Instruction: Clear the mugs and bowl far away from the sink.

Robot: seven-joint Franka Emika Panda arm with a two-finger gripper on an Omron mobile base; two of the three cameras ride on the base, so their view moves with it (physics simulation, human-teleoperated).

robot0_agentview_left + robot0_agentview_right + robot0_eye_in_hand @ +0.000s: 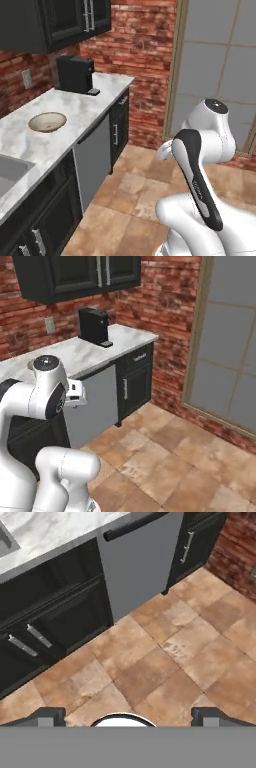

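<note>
The bowl (47,121) sits on the marble counter (75,112), up and well off from my claw (128,716), whose two fingertips (47,716) stand wide apart with nothing between them, pointing down at the tan floor tiles (165,657). Straight ahead of the claw in the hand view are the black lower cabinet doors (55,622) with their metal handles and the grey dishwasher front (137,562) beside them; a sliver of the sink (6,541) shows at the top left corner there. The left base view gives what the hand view lacks: the bowl itself, standing alone in the middle of the counter, between the sink's (10,172) corner near me and the black coffee machine (75,74) at the far end by the brick wall. The right base view shows that coffee machine (94,326) and the counter too, but my own arm hides the stretch where the bowl stands. I cannot spot the mugs.
</note>
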